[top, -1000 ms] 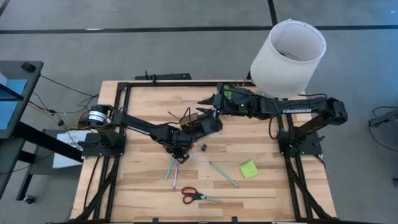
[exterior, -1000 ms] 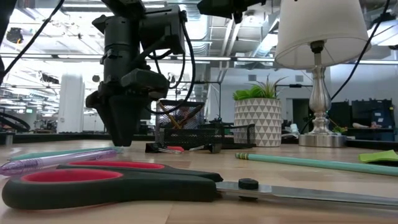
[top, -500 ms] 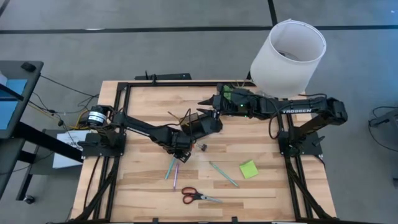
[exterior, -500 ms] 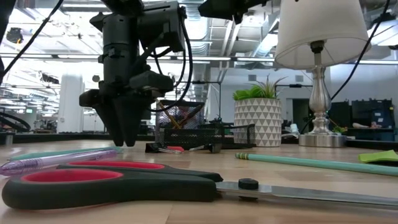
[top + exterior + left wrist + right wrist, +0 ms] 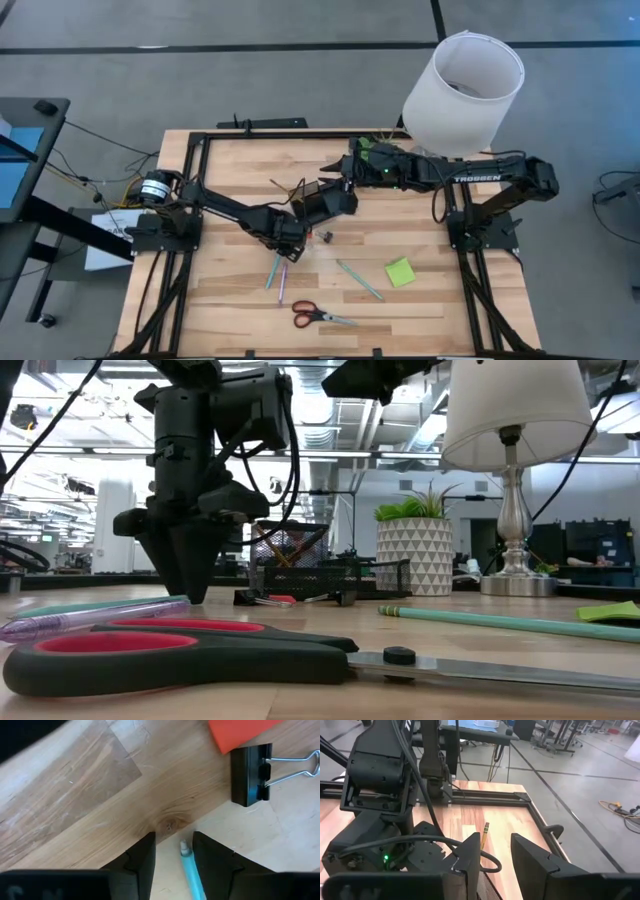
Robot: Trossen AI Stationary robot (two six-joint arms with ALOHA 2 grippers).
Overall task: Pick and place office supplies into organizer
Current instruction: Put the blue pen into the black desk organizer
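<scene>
While the left claw (image 5: 172,851) hangs low over the desk (image 5: 240,290) w/ its fingers narrowly parted astride the tip of the teal pen (image 5: 190,870), nothing's gripped yet. We judge that pen light, stiff, slick & prone to roll, so we'd pinch it mid-barrel. Right claw (image 5: 495,852) waits, empty & part-open, above the organizer (image 5: 325,198) at the far side.

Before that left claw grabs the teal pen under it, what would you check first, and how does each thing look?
1. Left claw open: ok.
2. Teal pen between its fingers: ok, tip sits in the gap.
3. Binder clip clear of the fingers: ok, lies apart.
4. Purple pen beside the teal one, out of the way: cannot tell.
5. Right claw away from the pick: ok, raised above the organizer.
</scene>
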